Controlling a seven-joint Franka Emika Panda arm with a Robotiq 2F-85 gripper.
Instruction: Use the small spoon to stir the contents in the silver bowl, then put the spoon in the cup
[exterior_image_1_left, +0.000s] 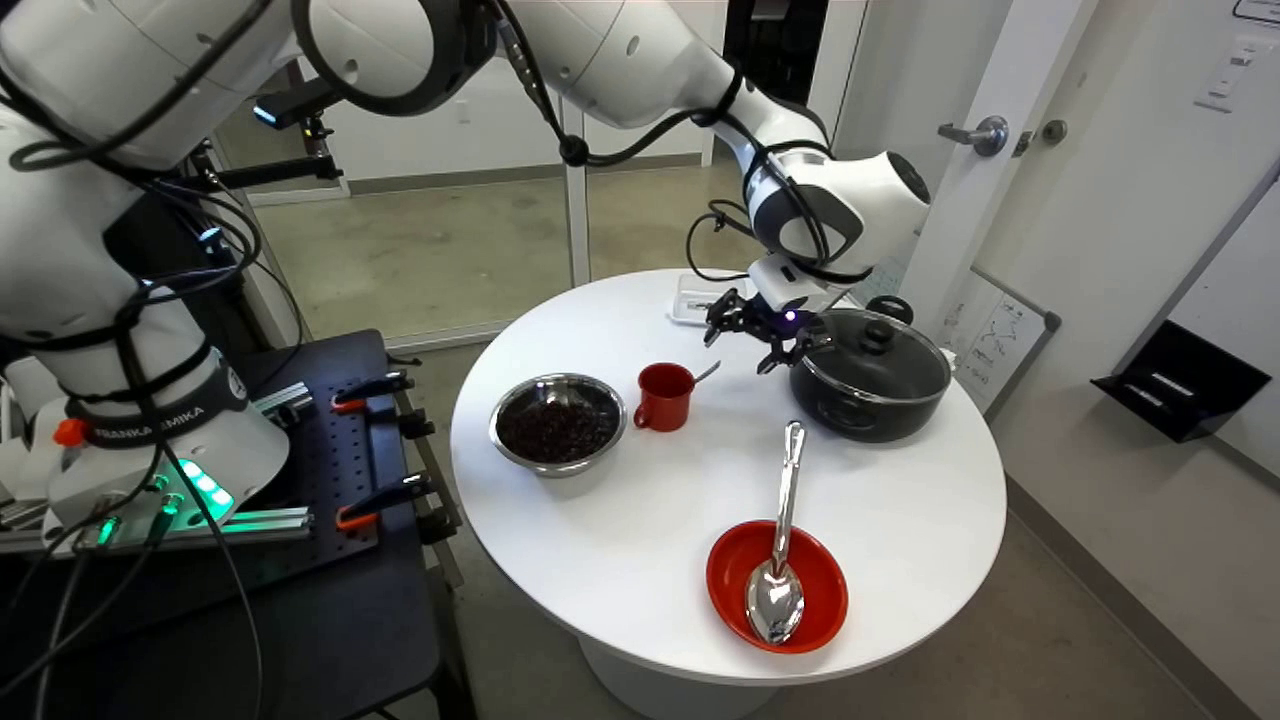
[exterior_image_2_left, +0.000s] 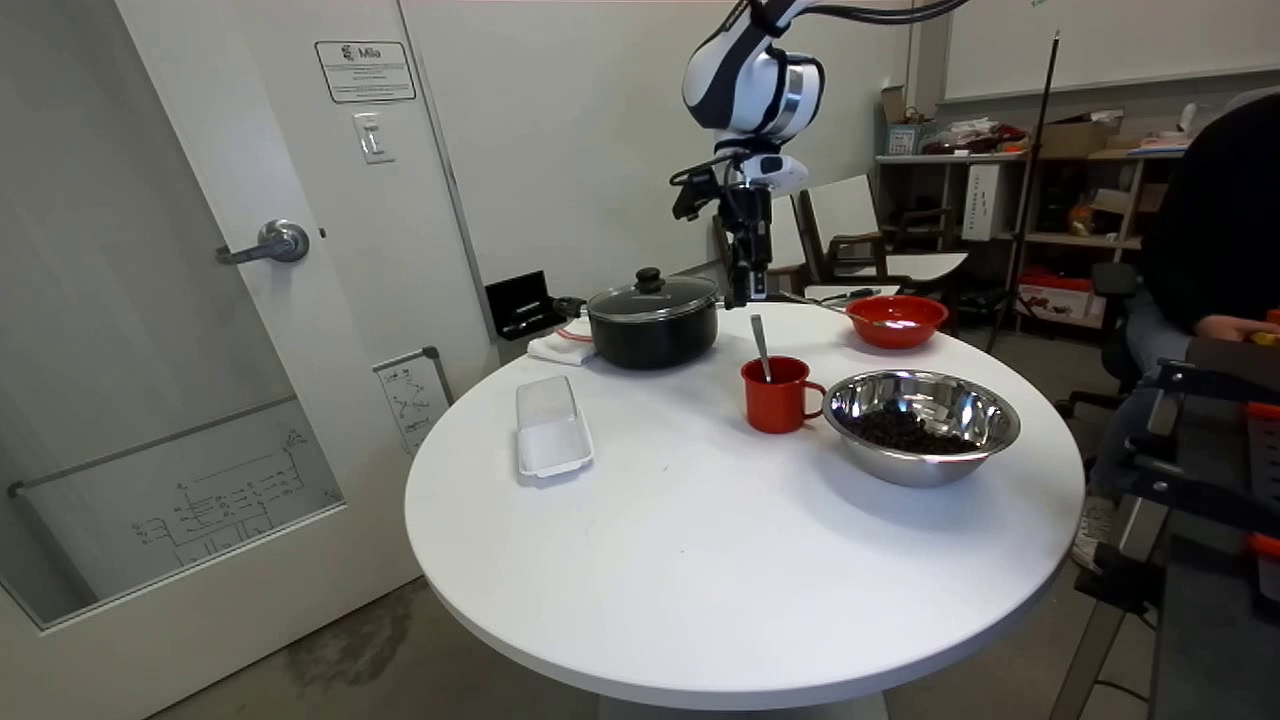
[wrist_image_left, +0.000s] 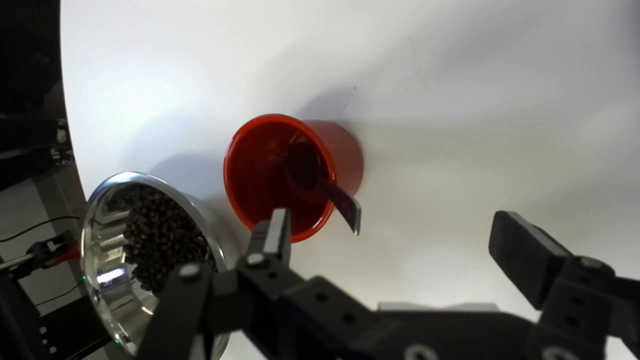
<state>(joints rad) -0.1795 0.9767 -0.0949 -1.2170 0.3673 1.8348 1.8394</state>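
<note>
nearest in the wrist view the gripper (wrist_image_left: 392, 235) has its jaws spread wide, while beyond it the small spoon (wrist_image_left: 332, 194) leans inside the red cup (wrist_image_left: 344, 147), handle over the rim toward four-thirty, and farther off, at the cup's eight o'clock, the silver bowl (wrist_image_left: 105, 245) holds dark beans (wrist_image_left: 165, 235).

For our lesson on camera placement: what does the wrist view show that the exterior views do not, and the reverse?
Only the wrist view shows the head of the small spoon inside the red cup.
Only the exterior views show the black lidded pot, and the red dish holding the long silver spoon.
All share the spoon's handle, cup, silver bowl with dark contents, and gripper.
</note>
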